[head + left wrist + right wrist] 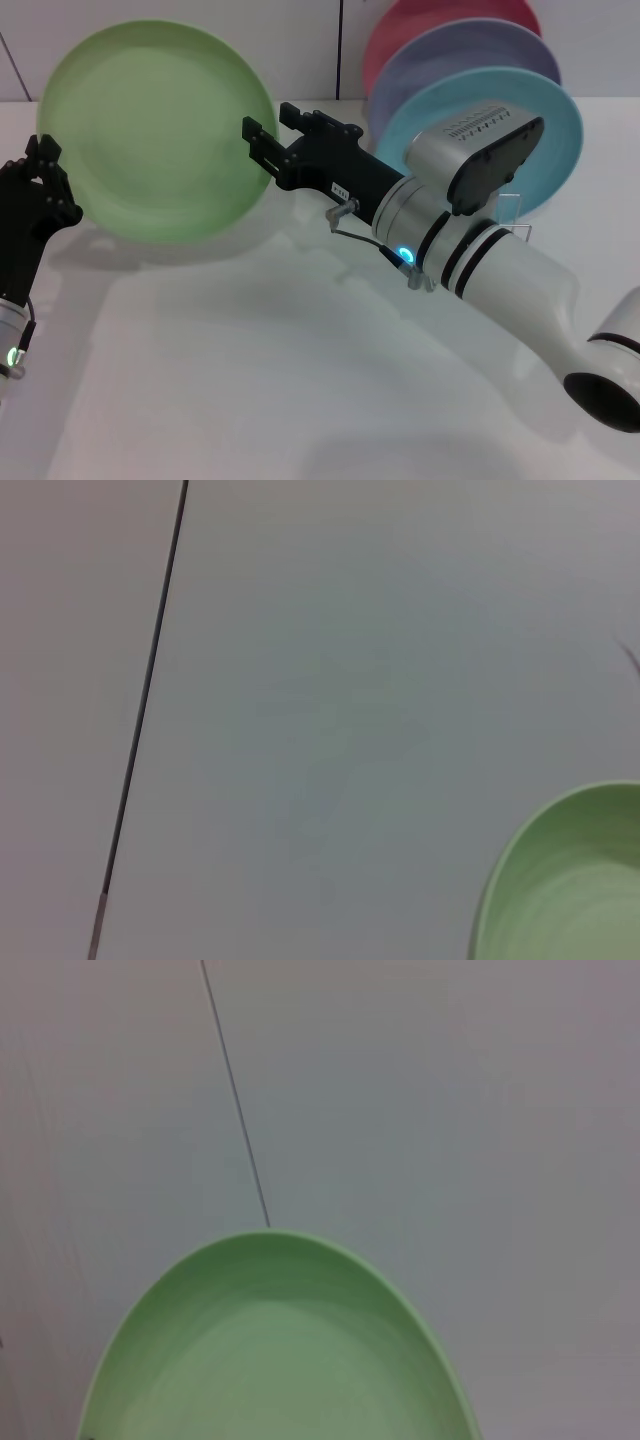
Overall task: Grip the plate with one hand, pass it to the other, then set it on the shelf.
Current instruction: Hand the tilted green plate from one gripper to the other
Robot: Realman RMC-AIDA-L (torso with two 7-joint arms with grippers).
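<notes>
The light green plate point(160, 130) is held up on edge above the white table, its face toward me. At its left rim my left gripper point(42, 160), on the green-lit arm, is shut on it. My right gripper point(270, 128), on the blue-lit arm, reaches in from the right; its jaws stand apart on either side of the plate's right rim. The plate point(570, 880) fills a corner of the left wrist view, and the plate point(270, 1350) looms large in the right wrist view. The wire shelf point(516, 206) peeks out behind my right arm.
A turquoise plate point(560, 130), a lavender plate point(450, 60) and a pink plate point(440, 18) stand upright in the shelf at the back right. The white wall is close behind. My right forearm point(480, 250) crosses the table diagonally.
</notes>
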